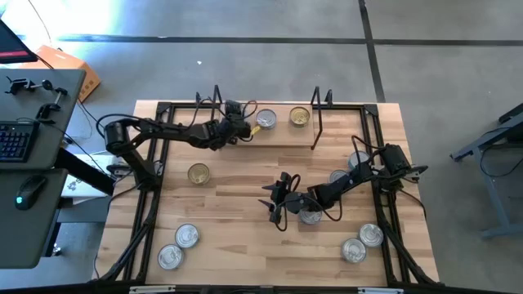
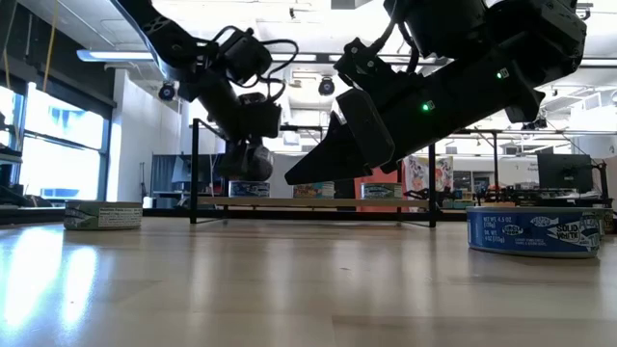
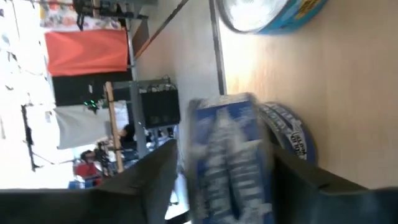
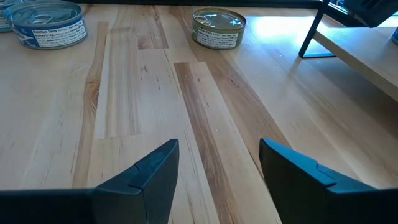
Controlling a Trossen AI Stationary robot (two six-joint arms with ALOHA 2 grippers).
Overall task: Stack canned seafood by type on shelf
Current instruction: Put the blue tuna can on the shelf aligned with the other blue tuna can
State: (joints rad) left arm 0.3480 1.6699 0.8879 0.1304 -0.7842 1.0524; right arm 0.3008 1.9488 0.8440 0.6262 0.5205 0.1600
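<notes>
The shelf (image 1: 204,151), a light board with black wire ends, stands at the table's far middle. On it sit a silver-lidded tin (image 1: 265,120) and a gold-topped tin (image 1: 300,117). My left gripper (image 1: 250,131) reaches over the board from the left. In its wrist view a blurred blue-labelled tin (image 3: 227,155) shows between its spread fingers, on top of another blue tin (image 3: 292,134) that rests on the board. My right gripper (image 1: 276,206) hangs open over the table's middle (image 4: 217,174) with nothing between its fingers. My left gripper has one finger (image 3: 155,180) on either side of the blurred blue tin's wall (image 3: 199,168). The picture is smeared, so I cannot tell whether either finger touches it.
Loose tins lie about the table: an olive gold-topped one (image 1: 198,173) at left, two (image 1: 187,236) near the front left, two (image 1: 371,235) near the front right, one (image 1: 310,216) under my right arm, two (image 1: 339,175) at right. Bare wood lies ahead of my right gripper.
</notes>
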